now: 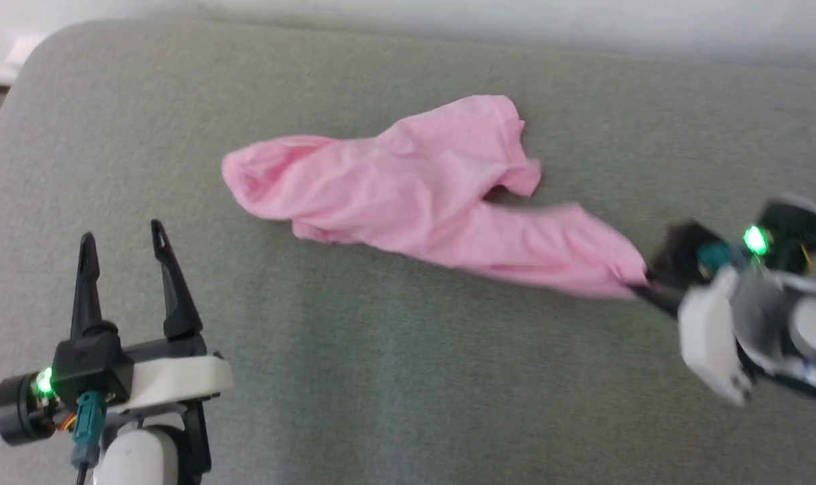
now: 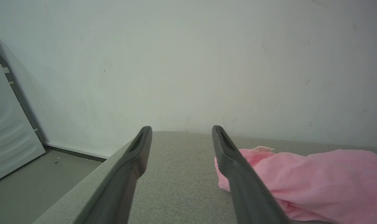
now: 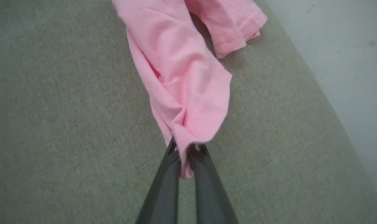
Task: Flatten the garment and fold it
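There is one garment [image 1: 408, 182], a light pink pair of soft shorts, lying crumpled on a grey upholstered surface [image 1: 381, 370], roughly in the middle of it in the head view. Two legs can be counted: one is bunched toward the far side, and the other stretches out toward the robot's right. There are two hands. The left hand [image 1: 122, 230] hangs over bare upholstery at the lower left, well apart from the cloth, its two dark fingers spread wide and holding nothing. The right hand [image 1: 640, 288] is blurred in the head view and meets the tip of the stretched leg. The right wrist view makes this plain: the right hand [image 3: 187, 147] has its fingers pressed close together on the hem of that leg, a fold of the garment [image 3: 182, 77] pinched between them, with the second leg lying beyond at the top. From the left wrist view comes what the others lack: one small white tag [image 2: 262, 149] on the near end of the garment [image 2: 316, 174], just past the right-hand finger of the left hand [image 2: 182, 128], which partly hides the cloth's edge. Behind stands a pale wall [image 2: 188, 62], with grey floor [image 2: 20, 193] and one white panel [image 2: 7, 130] leaning against the wall at the left.
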Controlling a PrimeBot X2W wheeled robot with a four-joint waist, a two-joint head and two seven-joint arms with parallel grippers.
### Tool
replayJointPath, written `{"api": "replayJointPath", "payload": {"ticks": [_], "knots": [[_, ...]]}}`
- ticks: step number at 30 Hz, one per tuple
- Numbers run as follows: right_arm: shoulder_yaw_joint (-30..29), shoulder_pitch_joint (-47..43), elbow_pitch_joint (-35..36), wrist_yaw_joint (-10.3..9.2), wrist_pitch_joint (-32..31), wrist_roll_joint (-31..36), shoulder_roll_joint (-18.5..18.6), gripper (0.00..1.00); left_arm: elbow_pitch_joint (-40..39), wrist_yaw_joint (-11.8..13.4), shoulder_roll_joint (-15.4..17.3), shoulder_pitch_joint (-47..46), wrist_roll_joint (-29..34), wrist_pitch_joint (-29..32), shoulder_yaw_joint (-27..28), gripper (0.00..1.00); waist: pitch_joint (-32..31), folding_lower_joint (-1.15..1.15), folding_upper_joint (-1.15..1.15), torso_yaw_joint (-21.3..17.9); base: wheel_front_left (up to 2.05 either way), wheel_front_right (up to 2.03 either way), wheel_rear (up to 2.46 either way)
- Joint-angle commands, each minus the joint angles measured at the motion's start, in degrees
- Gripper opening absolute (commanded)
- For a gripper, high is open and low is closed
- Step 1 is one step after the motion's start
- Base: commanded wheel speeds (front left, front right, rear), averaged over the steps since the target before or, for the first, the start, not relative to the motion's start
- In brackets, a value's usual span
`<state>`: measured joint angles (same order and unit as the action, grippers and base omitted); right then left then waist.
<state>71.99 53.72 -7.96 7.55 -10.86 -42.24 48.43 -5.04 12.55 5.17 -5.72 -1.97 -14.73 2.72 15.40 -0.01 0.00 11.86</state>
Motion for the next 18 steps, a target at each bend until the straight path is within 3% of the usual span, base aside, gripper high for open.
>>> {"api": "replayJointPath", "payload": {"ticks": [1, 4, 8, 15, 16, 17, 18], "knots": [[-0.71, -4.78, 2.12, -0.06, 0.25, -0.99, 2.72, 0.0, -0.14, -0.25, 0.15, 1.45, 0.66, -0.27, 0.49, 1.0, -4.58, 0.01, 0.0, -4.7, 0.0, 0.0, 0.0], [-2.02, -12.59, 5.05, -0.06, -0.76, -1.42, 7.0, 0.0, -0.4, -0.25, 0.09, 3.04, 0.96, -0.27, 0.67, 1.0, -5.81, 0.01, 0.0, -6.17, 0.0, 0.0, 0.0], [-4.59, -23.92, 6.84, -0.06, -1.78, -2.94, 9.67, 0.0, -0.29, -0.4, 0.06, 4.14, 1.14, -0.27, 0.76, 1.0, -6.94, 0.01, 0.0, -7.13, 0.0, 0.0, 0.0], [-12.75, -40.07, 6.88, -0.06, -1.42, -3.22, 9.14, 0.0, -0.33, -0.52, 0.08, 5.69, 1.44, -0.27, 0.64, 1.0, -8.08, 0.01, 0.0, -7.93, 0.0, 0.0, 0.0], [-15.12, -41.16, 6.55, -0.06, -0.77, -2.64, 8.6, 0.39, -0.34, -0.5, 0.12, 5.86, 1.48, -0.27, 0.67, 1.0, -8.18, 0.01, 0.0, -8.05, 0.0, 0.0, 0.0], [-17.64, -42.05, 6.34, -0.06, -0.15, -1.9, 8.0, 1.0, -0.26, -0.53, 0.22, 5.99, 1.52, -0.27, 0.71, 1.0, -8.3, 0.01, 0.0, -8.15, 0.0, 0.0, 0.0], [-20.34, -42.94, 6.27, -0.06, 0.28, -1.49, 7.35, 1.0, -0.18, -0.56, 0.4, 6.11, 1.69, -0.27, 0.67, 1.0, -8.47, 0.01, 0.0, -8.23, 0.0, 0.0, 0.0]]}}
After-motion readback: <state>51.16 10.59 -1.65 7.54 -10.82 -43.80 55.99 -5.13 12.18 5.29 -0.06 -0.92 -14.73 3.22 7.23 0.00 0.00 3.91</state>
